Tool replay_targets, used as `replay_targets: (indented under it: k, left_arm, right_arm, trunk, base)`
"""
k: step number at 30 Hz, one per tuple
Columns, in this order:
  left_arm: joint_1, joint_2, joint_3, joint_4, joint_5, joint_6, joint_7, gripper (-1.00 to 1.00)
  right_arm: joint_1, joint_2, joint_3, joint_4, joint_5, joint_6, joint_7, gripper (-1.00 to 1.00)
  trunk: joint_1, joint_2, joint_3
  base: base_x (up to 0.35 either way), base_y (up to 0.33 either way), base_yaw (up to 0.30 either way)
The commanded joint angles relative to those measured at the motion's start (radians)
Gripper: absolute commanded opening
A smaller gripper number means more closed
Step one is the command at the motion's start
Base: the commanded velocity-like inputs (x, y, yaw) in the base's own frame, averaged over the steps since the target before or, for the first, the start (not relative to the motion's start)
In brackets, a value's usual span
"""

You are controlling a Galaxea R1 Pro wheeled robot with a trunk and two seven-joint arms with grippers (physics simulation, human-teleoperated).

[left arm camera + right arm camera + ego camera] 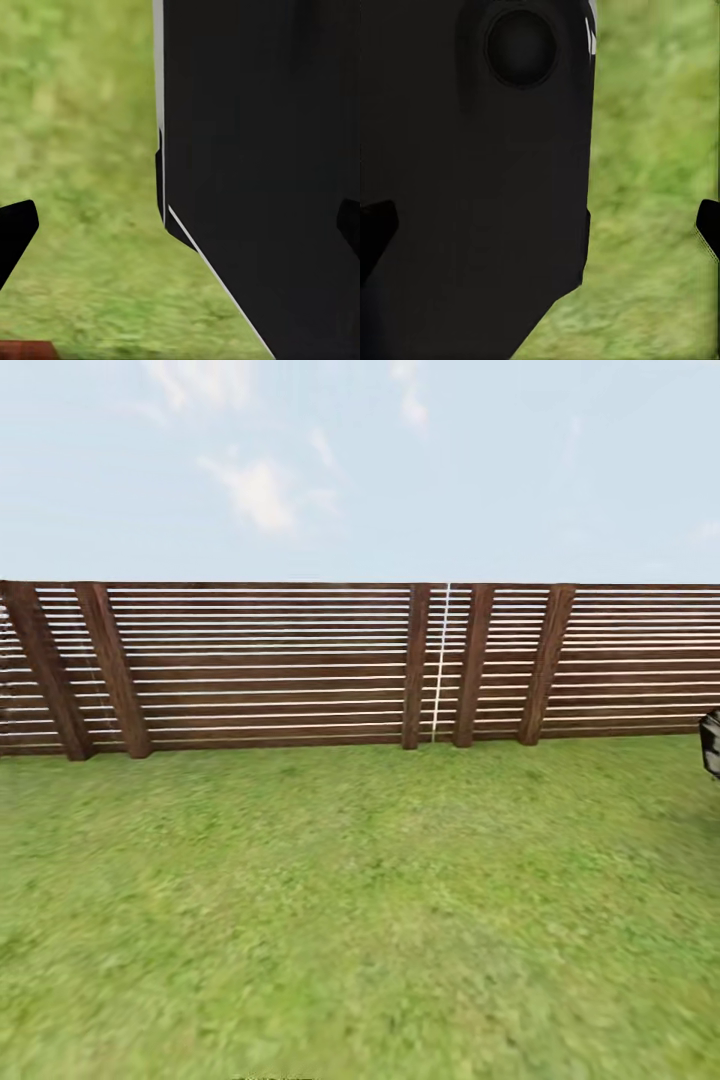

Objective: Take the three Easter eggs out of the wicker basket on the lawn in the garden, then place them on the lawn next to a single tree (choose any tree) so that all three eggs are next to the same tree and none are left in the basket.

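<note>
The lawn (pixel 360 920) spreads green and flat from the near ground up to a fence. The Easter eggs, the wicker basket and the tree are out of view. In the left wrist view my left gripper (pixel 182 229) is open, with its dark fingertips (pixel 15 232) far apart and nothing between them but grass and my own black body (pixel 262 172). My right gripper (pixel 542 225) is open as well, its fingertips (pixel 709 225) at the picture's two sides over my black body (pixel 472 187) and grass.
A brown slatted wooden fence (pixel 270 670) with slanted posts closes the garden across the far side of the lawn. A small dark grey object (pixel 712 743) pokes in at the right edge. A reddish-brown patch (pixel 26 350) lies on the grass near the left gripper.
</note>
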Motion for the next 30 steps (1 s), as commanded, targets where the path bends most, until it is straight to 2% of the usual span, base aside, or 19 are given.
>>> replay_targets:
  k: [1, 30]
  left_arm:
    - [0.000, 0.000, 0.001, 0.000, 0.000, 0.000, 0.000, 1.00]
    - [0.000, 0.000, 0.001, 0.000, 0.001, 0.000, 0.000, 1.00]
  right_arm:
    - [0.000, 0.000, 0.000, 0.000, 0.000, 0.000, -0.001, 1.00]
    - [0.001, 0.000, -0.002, 0.000, -0.008, 0.000, -0.002, 1.00]
  trunk:
    - [0.000, 0.000, 0.000]
    - [0.000, 0.000, 0.000]
  base:
    - [0.000, 0.000, 0.264]
    - [0.000, 0.000, 0.264]
